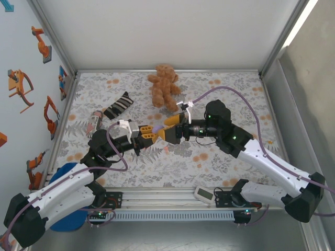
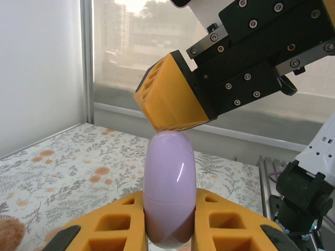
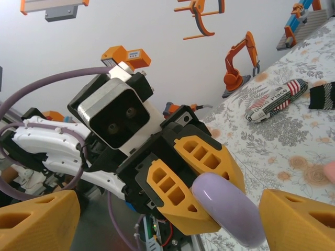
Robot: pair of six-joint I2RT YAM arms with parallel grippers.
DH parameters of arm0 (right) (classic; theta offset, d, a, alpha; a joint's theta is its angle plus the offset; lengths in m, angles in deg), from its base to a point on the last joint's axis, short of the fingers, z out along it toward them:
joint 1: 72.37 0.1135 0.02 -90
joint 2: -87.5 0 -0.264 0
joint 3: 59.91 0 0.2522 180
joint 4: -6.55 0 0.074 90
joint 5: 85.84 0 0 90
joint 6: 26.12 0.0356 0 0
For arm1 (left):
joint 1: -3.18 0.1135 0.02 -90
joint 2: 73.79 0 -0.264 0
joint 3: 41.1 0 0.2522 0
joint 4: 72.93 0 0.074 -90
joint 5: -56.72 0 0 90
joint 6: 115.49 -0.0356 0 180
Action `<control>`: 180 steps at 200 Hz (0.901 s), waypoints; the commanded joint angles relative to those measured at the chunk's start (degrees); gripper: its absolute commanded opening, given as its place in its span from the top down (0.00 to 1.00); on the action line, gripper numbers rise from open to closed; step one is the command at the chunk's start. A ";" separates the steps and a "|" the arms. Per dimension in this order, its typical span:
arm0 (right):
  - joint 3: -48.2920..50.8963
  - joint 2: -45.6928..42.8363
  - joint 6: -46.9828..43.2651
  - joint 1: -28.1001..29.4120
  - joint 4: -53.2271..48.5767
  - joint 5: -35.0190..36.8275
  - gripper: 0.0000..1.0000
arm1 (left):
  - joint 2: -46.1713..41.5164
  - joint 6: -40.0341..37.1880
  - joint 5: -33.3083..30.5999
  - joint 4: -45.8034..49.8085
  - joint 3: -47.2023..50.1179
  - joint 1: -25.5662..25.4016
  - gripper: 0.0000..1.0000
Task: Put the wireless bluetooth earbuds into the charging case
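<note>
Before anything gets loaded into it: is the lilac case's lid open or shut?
Shut: the lilac case, clamped in the left hand, is one smooth rounded shell, no lid lifted.

Glossy lilac oval plastic charging case (image 2: pixel 170 178), shut, points sideways. My left tool (image 1: pixel 148 132) pinches one end and holds it up off the floral surface (image 1: pixel 220 162). Its free rounded end sits between the spread fingers of my right tool (image 1: pixel 168 130), one orange fingertip (image 2: pixel 172 99) right at its tip. Small salmon-pink rounded bit (image 3: pixel 330 175) lies on the surface, cut off by the frame edge; cannot tell if it's a bud.
</note>
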 commanded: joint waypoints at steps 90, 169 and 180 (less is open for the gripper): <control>2.47 -7.00 -28.94 -0.02 -6.61 1.33 0.15 | -3.80 1.89 2.37 -0.54 -0.34 -0.64 1.00; 0.96 -5.95 -44.56 -0.01 -13.86 -2.93 0.23 | -5.25 2.47 6.52 -0.30 -0.47 -0.86 1.00; 0.17 -5.04 -45.52 -0.01 -14.64 -3.55 0.23 | -5.24 2.47 6.99 -0.19 -0.69 -0.84 1.00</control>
